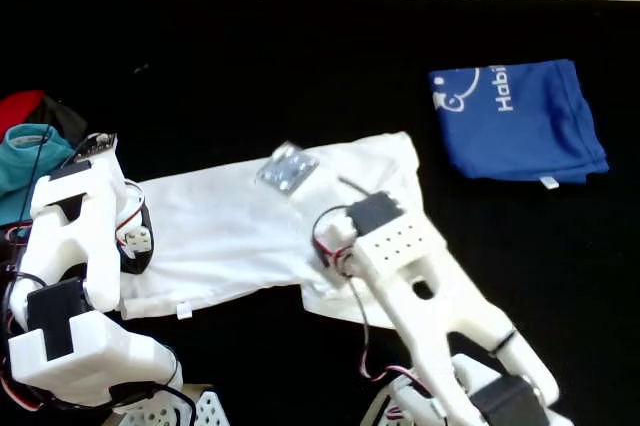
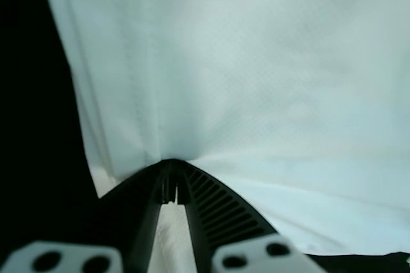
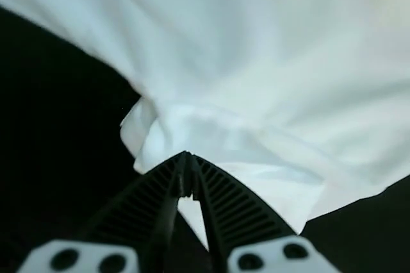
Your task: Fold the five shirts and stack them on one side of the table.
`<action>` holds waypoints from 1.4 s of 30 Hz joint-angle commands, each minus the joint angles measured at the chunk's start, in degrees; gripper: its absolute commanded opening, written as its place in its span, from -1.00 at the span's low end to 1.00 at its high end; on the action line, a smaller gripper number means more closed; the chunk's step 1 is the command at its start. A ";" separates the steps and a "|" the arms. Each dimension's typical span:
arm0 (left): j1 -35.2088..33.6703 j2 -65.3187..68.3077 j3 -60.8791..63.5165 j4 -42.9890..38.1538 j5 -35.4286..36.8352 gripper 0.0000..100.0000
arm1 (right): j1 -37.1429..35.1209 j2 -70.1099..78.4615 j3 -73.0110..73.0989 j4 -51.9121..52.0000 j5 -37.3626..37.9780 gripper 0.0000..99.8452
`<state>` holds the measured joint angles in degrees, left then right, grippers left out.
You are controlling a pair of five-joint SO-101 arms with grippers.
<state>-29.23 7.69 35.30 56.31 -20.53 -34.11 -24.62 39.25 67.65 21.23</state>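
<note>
Folding is in hand on the white cotton shirt (image 1: 230, 236), spread mid-table. I have the left gripper (image 2: 172, 186) and right gripper (image 3: 186, 180) each clamped tight on its edge cloth. Next, I judge, the right must finish its move and let go. A folded blue shirt (image 1: 520, 121) lies far right.

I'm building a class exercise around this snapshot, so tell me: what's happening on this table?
Both arms hold the white shirt spread across the middle of the black table. The left gripper and the right gripper are each pinched shut on its fabric. A blue shirt lies folded at one side; a teal garment and a red garment sit bunched at the opposite edge.
</note>
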 commanded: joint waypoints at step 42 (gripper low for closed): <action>-4.44 1.89 -12.26 0.44 -0.44 -0.98 | 11.21 11.38 0.66 -12.44 -3.43 -0.99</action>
<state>-31.08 8.66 28.88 57.45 -20.53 -25.14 -13.19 38.20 59.91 18.42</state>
